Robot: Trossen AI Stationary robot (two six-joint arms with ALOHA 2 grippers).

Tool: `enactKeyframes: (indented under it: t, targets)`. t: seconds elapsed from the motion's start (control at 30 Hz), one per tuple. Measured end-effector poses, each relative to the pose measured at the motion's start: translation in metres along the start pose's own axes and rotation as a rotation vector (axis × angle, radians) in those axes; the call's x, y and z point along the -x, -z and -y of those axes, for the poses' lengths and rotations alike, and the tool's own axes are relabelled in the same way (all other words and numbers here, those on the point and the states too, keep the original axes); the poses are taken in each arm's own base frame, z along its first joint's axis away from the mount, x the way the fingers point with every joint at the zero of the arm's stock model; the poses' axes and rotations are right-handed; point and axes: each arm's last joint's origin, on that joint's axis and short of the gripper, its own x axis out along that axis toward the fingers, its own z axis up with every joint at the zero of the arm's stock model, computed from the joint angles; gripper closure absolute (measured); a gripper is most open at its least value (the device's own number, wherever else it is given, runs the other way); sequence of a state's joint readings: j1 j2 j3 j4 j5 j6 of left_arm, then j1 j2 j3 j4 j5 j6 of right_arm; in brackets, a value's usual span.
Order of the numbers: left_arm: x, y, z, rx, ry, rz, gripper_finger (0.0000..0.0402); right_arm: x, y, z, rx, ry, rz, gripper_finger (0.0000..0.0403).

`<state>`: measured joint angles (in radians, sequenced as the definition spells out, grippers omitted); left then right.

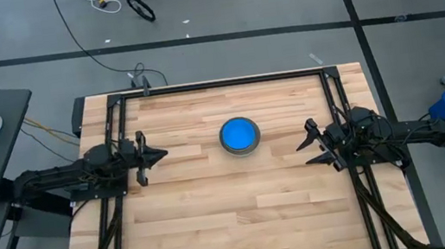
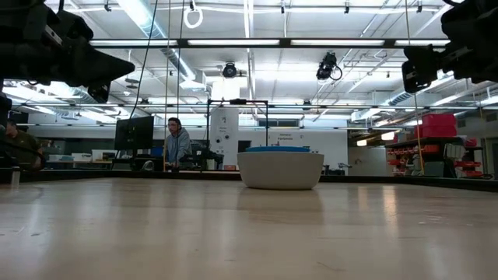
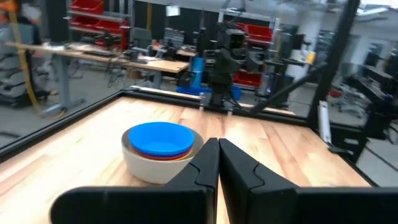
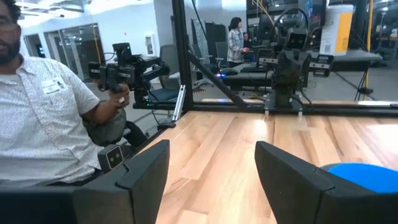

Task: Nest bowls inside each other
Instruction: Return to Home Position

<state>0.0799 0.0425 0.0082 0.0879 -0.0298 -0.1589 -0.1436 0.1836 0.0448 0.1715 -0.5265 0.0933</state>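
So, the bowls are all sitting as one nested stack roughly in the middle of the table, right between the two arms; the table's pale wood with a black frame round it; the light blue bowl is the top one, tucked down inside, and the off-white bowl is the outer shell holding the lot; from the left wrist view you can just catch a thin sliver of the red bowl peeking out under the light blue one; the other colours are too hidden to make out; left gripper hangs on the stack's left side, well apart from it, jaws pressed together with nothing between them; right gripper is on the opposite side, also well apart, jaws spread wide and empty; both point in toward the stack and neither touches a bowl; just past the table edge there's a person in a white shirt close by, and a second person farther off in the room in the low view.
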Motion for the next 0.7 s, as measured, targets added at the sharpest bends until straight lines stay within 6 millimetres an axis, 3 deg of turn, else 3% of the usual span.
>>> enactKeyframes:
  t: [0.3,0.4,0.7]
  targets:
    - [0.000,0.005,-0.002,0.013,-0.048,-0.044,0.0386,0.000,0.005,0.000,-0.127,0.006,-0.043,0.0142]
    - [0.000,0.005,-0.002,0.012,-0.044,-0.044,0.0386,0.000,0.005,0.001,-0.051,0.011,-0.041,0.0138]
    - [0.000,0.005,-0.002,0.010,-0.045,-0.043,0.0386,0.002,0.020,0.013,0.124,0.402,-0.122,0.0129]
